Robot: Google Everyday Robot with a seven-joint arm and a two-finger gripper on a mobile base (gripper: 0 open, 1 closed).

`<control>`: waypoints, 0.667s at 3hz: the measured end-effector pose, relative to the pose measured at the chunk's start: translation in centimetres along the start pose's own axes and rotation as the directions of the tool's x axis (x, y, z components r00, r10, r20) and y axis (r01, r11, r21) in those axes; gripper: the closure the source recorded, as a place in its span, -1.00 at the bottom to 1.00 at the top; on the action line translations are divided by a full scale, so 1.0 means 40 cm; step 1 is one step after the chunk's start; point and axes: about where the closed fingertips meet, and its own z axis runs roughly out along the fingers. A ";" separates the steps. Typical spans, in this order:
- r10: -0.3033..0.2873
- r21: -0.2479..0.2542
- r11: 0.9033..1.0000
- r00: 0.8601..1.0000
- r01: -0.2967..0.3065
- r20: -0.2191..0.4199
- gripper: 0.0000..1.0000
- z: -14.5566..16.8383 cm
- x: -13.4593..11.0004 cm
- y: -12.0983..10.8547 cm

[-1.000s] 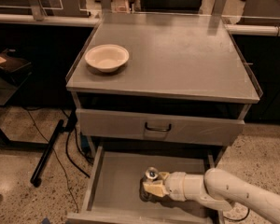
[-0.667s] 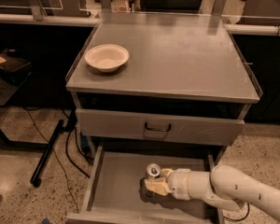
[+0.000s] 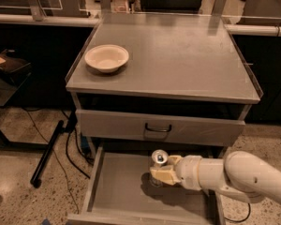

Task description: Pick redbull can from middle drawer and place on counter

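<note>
The redbull can [image 3: 159,158] is held upright over the open middle drawer [image 3: 113,191], its shiny round top showing. My gripper [image 3: 162,173] comes in from the right on a white arm and is closed around the can's body, well above the drawer floor. The counter [image 3: 178,55] is the broad grey top of the cabinet above.
A cream bowl [image 3: 107,57] sits at the counter's left side. A shut drawer front with a black handle [image 3: 158,128] hangs just above the can. A black pole and cables [image 3: 49,151] lie on the floor to the left.
The gripper and the can have risen a good way and shifted a little right over the drawer; the arm has drawn back to the right.
</note>
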 end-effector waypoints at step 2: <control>0.009 0.072 0.997 1.000 -0.007 -0.029 1.00 -0.164 -0.233 -0.102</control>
